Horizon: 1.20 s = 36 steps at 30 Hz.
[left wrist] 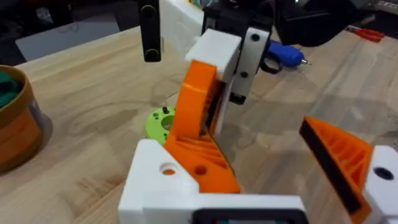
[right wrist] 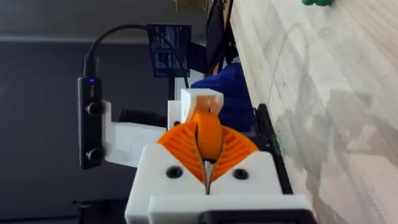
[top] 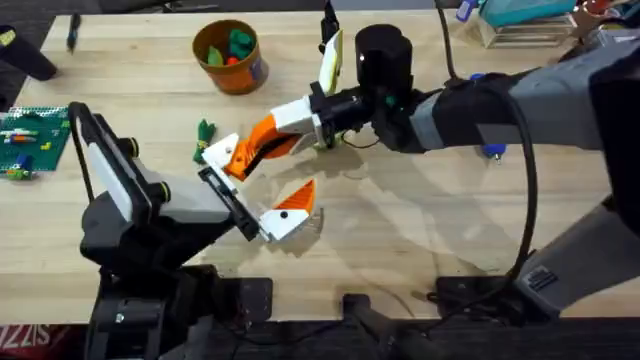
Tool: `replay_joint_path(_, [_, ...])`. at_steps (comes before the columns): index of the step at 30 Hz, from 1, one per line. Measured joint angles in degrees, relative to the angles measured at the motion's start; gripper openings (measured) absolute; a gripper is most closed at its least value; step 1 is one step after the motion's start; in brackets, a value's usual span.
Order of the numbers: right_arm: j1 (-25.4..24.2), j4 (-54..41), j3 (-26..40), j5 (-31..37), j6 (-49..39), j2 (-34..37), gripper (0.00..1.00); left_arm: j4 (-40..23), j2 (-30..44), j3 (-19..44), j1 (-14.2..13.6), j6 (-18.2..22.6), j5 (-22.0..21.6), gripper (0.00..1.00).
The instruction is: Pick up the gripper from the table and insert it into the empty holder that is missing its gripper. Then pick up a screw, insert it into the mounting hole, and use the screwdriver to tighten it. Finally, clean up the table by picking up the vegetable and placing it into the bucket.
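Note:
My right gripper (top: 272, 132) reaches in from the right and is shut on the orange ribbed gripper (left wrist: 198, 109). It holds the piece steeply tilted, lower end against the white holder (left wrist: 158, 180), which is one finger of my left gripper (top: 262, 185). The left gripper is open; its other finger (left wrist: 348, 162) carries its own orange wedge. In the right wrist view the orange piece (right wrist: 208, 134) sits pinched between the shut pads. The dark-green vegetable (top: 205, 130) lies just left of the holder. At the back stands the orange bucket (top: 230, 55). The blue screwdriver (left wrist: 283, 55) lies beyond the right gripper, mostly hidden under that arm in the overhead view.
A bright green disc (left wrist: 158, 121) lies on the table to the right of the holder. A green brick plate (top: 30, 140) sits at the left edge. Boxes and tools (top: 530, 20) crowd the back right corner. Bare wood spreads in front of the right arm.

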Motion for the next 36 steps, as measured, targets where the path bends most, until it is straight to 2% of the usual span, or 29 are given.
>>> replay_joint_path(11, [-1.09, 4.14, -0.16, -0.03, -1.05, 0.22, 0.006, 0.22, -0.13, 0.00, -0.32, 1.14, 1.58, 0.986])
replay_joint_path(16, [-1.11, 8.16, -2.31, 0.95, -0.47, 0.22, 0.006, 0.13, -0.13, 0.00, -0.33, 1.07, 1.99, 0.986])
replay_joint_path(23, [-1.26, 26.68, -11.05, 9.04, 4.49, 0.22, 0.006, 0.09, -0.13, 0.00, -0.59, 1.09, 2.93, 0.986])
replay_joint_path(24, [0.14, 31.30, -14.97, 14.80, 6.32, 0.22, 0.006, -0.03, -0.11, 0.00, -0.57, 0.58, 2.73, 0.986])
replay_joint_path(30, [3.42, 31.96, -15.56, 22.42, 6.95, 0.22, 0.006, -0.02, -0.11, 0.00, -0.07, -0.14, -0.15, 0.986])
replay_joint_path(36, [4.71, 31.88, -15.53, 25.55, 6.54, 0.22, 0.006, 0.02, -0.11, 0.00, 0.13, -0.24, -1.48, 0.986])
